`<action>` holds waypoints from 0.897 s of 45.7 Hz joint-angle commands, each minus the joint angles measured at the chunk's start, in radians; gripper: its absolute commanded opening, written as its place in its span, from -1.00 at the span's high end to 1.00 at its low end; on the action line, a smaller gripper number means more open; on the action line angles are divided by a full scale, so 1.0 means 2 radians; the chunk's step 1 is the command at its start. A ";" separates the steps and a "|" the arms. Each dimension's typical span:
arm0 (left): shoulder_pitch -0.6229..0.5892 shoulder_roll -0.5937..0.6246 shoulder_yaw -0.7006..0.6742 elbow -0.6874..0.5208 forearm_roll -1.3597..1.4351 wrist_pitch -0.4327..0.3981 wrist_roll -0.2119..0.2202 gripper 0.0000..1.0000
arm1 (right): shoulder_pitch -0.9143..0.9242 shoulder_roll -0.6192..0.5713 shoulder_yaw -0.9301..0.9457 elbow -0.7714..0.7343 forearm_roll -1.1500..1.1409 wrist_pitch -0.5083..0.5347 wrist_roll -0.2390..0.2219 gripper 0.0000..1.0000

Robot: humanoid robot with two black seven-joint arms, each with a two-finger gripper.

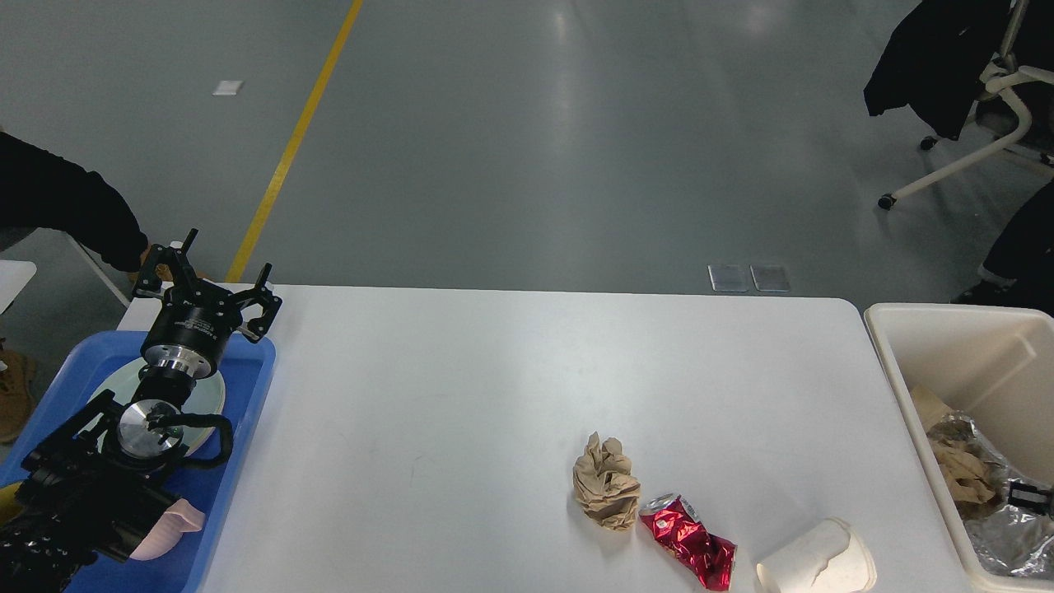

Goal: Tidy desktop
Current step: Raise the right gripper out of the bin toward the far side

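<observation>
Hovering over the far end of the blue tray (247,387), our left hand (206,292) has its fingers spread apart with nothing between them. Just below it in the tray lie a pale round plate (210,395) and, nearer our body, a pink object (177,523) that we cannot identify. Our right hand (1029,494) shows only as a small dark tip at the picture's edge, down inside the cream bin (947,329); whether it is apart or together we cannot tell.

Spreading out well to the right of the left hand, the white counter (494,371) carries three pieces of litter, all lying between the two hands and closer to the right one: a crumpled brown paper ball (607,483), a crushed red can (690,543) touching or nearly touching it, and a squashed white paper cup (818,560) near the counter's front edge. The bin already holds brown paper and foil (1005,539).

We judge the risks to be these. Paper and can sit so close together that closing on one could nudge or drag the other. The crushed can offers uneven faces, so it could twist out of a pinch. The cup lies near the edge, and a push from the wrong side might roll it off.
</observation>
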 commanded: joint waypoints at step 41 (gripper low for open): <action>0.000 0.000 0.000 0.000 0.000 0.000 0.000 -0.93 | 0.646 0.119 -0.089 0.199 0.003 0.401 0.000 -1.00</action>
